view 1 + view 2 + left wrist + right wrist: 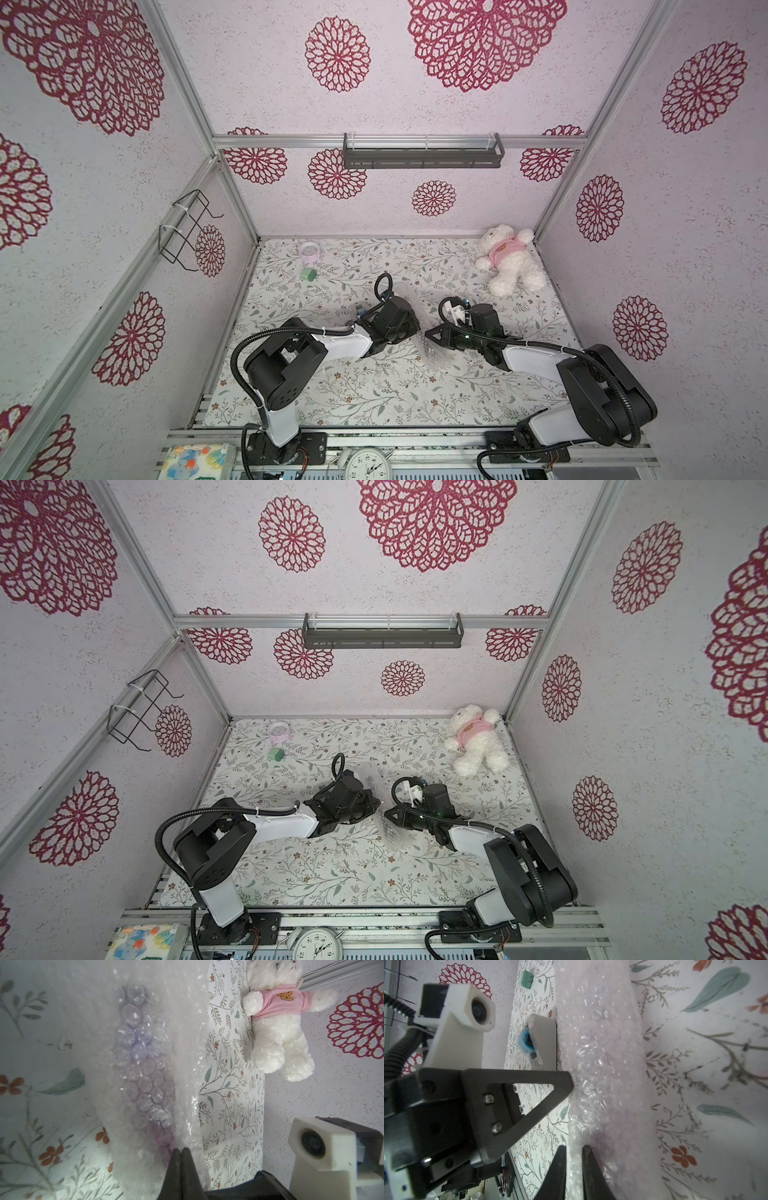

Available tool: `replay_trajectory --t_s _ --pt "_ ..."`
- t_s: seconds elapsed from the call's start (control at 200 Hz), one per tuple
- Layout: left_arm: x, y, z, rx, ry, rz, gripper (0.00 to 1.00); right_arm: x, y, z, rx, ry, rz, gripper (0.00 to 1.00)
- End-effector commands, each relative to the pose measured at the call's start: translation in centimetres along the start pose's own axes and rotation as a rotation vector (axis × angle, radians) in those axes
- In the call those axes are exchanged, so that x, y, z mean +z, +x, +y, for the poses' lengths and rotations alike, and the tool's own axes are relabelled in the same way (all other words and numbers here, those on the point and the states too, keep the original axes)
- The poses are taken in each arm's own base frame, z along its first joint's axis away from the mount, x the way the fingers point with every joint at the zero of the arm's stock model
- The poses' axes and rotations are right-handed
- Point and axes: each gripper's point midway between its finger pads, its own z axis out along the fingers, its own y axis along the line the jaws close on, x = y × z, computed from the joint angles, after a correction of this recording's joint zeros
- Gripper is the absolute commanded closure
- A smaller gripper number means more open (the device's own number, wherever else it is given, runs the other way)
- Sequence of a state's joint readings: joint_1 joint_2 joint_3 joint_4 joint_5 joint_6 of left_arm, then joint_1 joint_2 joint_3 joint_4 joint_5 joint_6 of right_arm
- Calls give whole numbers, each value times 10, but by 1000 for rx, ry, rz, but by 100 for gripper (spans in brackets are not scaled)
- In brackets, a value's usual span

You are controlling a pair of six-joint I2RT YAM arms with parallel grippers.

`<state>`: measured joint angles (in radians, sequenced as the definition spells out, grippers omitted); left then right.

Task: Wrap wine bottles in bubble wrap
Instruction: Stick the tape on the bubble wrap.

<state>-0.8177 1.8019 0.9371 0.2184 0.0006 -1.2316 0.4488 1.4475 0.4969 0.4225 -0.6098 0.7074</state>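
Observation:
The bubble wrap (428, 353) lies as a whitish rolled tube on the flowered table between my two arms. The wine bottle (143, 1059) shows only as a purple tint through the bubbles; its cap and neck are hidden. My left gripper (181, 1150) is shut, its tips pinching the roll's edge, and it also shows in a top view (415, 328). My right gripper (574, 1148) comes at the roll from the opposite side (429, 334). Its fingers stand a narrow gap apart with a fold of wrap between them.
A white-grey tape dispenser (542, 1043) with a blue roll sits right beside the wrapped tube. A white teddy bear (509, 259) in a pink shirt lies at the back right. A green block (308, 275) and a small pink round thing (308, 250) are at the back left.

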Motion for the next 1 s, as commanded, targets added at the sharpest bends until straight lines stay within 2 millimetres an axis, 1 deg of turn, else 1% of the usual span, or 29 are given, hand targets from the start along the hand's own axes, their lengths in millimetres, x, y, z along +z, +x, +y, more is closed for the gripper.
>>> replay_trajectory --t_s 0.0,0.135,0.355,0.56,0.731,0.836,0.996 --pt "-11 -10 -16 -18 54 -55 100 3 7 -13 12 46 14 83" --pt "-16 -14 -22 -26 83 -73 100 3 11 -21 21 81 24 84" --pt "-20 -12 -12 -45 72 -85 100 5 14 -26 25 94 34 85" --pt "-26 -13 -12 -55 77 -97 100 6 15 -30 34 105 36 85" --pt "-29 -15 -20 -42 85 -94 100 7 16 -36 48 133 39 81" --pt "-30 -16 -22 -38 88 -98 100 8 19 -41 55 147 44 81" --pt "-36 -21 -32 -19 102 -106 100 9 22 -47 67 172 52 82"
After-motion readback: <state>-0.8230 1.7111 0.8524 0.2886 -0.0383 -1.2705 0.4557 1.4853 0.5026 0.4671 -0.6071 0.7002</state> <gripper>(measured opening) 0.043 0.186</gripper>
